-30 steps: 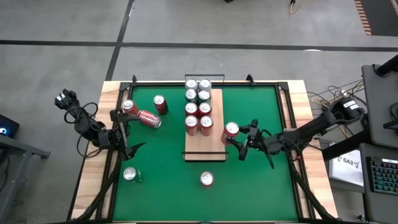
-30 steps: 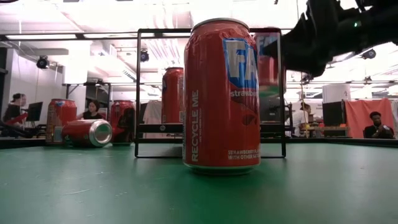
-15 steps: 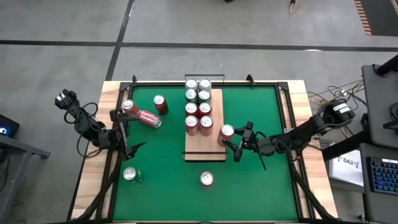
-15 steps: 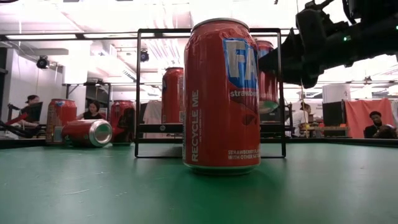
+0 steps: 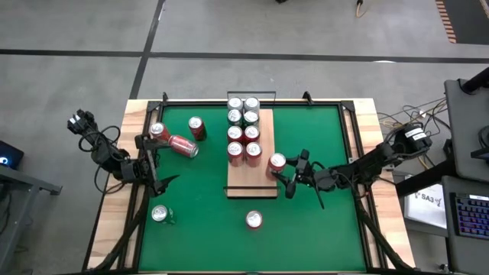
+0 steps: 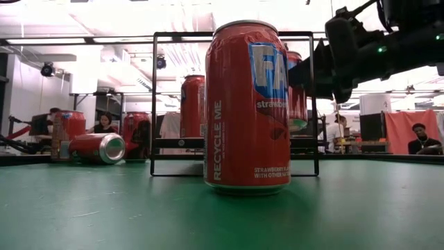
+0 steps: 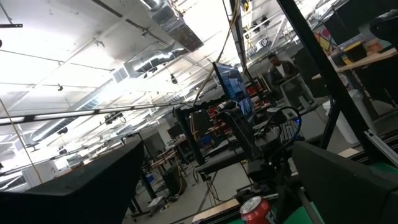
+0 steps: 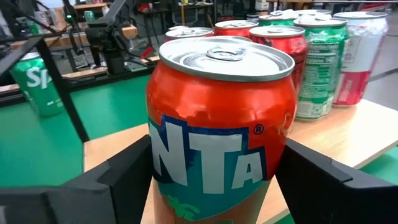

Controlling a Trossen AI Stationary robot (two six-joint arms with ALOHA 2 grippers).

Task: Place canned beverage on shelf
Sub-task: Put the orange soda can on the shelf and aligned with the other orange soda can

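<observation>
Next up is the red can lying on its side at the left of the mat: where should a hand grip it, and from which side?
Grip the toppled red can across its round body at mid-length, coming straight down from above. It lies flat on the green mat, its silver end facing the shelf, so only the curved sides give opposing faces.

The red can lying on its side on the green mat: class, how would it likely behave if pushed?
The red can lies on its side, so a sideways push would probably roll it. Its smooth round wall looks slippery for a pincer. Weight can't be judged.
</observation>
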